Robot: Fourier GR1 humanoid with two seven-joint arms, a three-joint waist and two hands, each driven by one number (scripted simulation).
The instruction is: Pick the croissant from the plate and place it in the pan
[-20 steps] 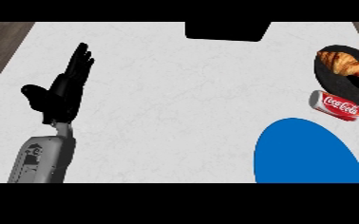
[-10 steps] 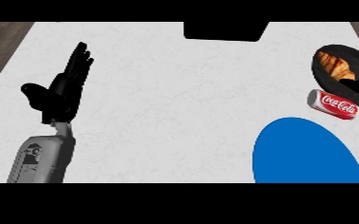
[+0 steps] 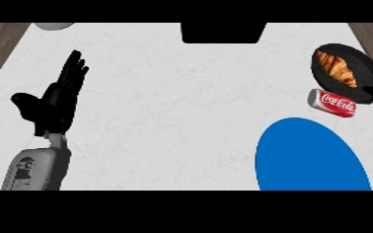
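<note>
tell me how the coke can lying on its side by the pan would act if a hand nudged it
The Coca-Cola can lies on its side on the counter, so a nudge across its length would likely roll it. Its printed wall looks smooth, so probably slippery to pinch. It sits close beside the pan holding the croissant and may bump it.

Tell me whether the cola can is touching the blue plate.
Apart. The head view shows a strip of white counter between the cola can, lying on its side, and the top rim of the blue plate below it.
</note>
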